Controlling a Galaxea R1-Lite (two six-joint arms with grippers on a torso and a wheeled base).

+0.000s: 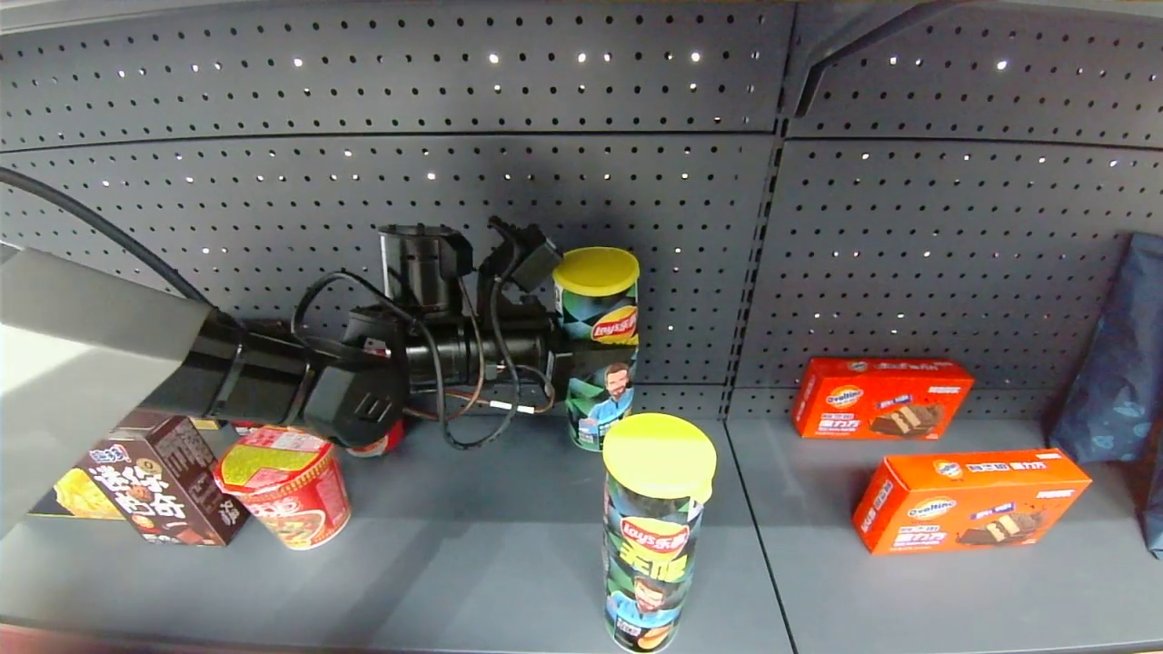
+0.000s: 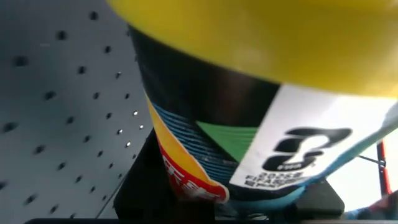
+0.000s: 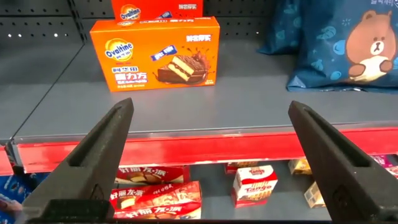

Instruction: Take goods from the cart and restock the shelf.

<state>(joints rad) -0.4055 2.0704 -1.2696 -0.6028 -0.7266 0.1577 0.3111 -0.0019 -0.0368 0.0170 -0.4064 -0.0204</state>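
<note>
In the head view my left gripper (image 1: pixel 592 360) is shut on an upright chips can (image 1: pixel 598 307) with a yellow lid, close to the pegboard at the back of the grey shelf (image 1: pixel 472 545). Its base is still above the shelf. The left wrist view has the same can (image 2: pixel 249 124) pressed up close, lid uppermost. A second, identical chips can (image 1: pixel 656 536) stands at the shelf's front edge, right in front of the held one. My right gripper (image 3: pixel 214 168) is open and holds nothing, off the red front edge of the shelf (image 3: pixel 205 146).
A cup of noodles (image 1: pixel 289 486) and a brown snack box (image 1: pixel 164 481) stand left of the arm. Two orange boxes (image 1: pixel 968 500) (image 1: pixel 877 395) lie on the right bay, with a blue bag (image 1: pixel 1118 363) at far right. A lower shelf holds more goods (image 3: pixel 158 199).
</note>
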